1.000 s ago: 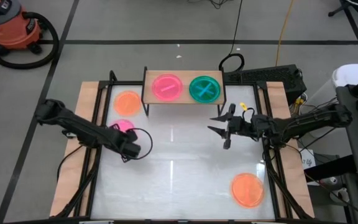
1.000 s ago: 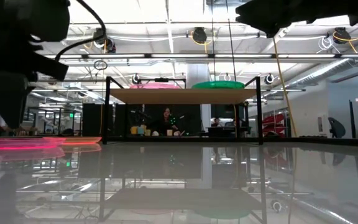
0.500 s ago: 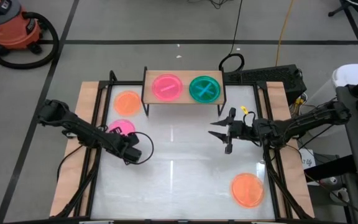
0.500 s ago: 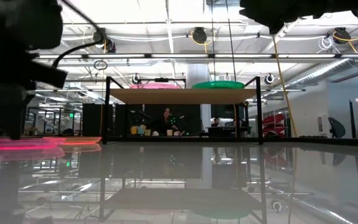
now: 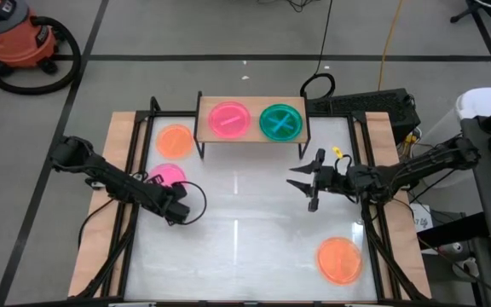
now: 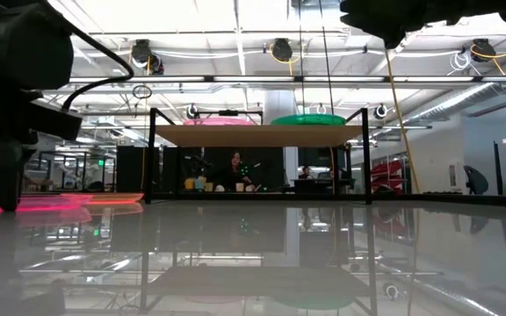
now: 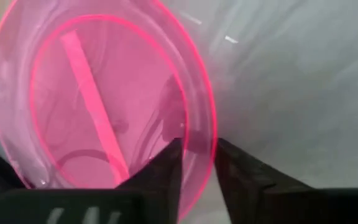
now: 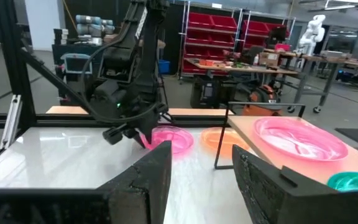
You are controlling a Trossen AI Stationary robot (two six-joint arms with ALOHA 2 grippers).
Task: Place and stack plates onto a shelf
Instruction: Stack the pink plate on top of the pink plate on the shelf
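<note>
Left end effector down on bench at about 9 o'clock, fingers straddling rim of pink plate, one inside the lip, one outside, narrow gap; clamped or not, cannot tell. Right end effector hovering at about 3 o'clock, fingers spread apart, holding nothing. Shelf at 12 o'clock along far edge, carrying second pink plate and green plate side by side. Orange plate on bench just beside shelf's left legs, at roughly 10 o'clock; another orange plate at 5 o'clock near front right corner. Plates look thin, light, translucent plastic, stiff enough for a one-sided rim pinch, likely slick on glossy bench top and prone to sliding or tipping if pinch sits shallow; best hold on raised rim, fingers well over the lip. Shelf top low but raised, so plate needs lifting clear of board edge before going in; black legs and nearby orange plate crowd the 10 o'clock approach. Bench centre open, plenty of room between arms. Target likely pink-on-pink stack on shelf's left half.
</note>
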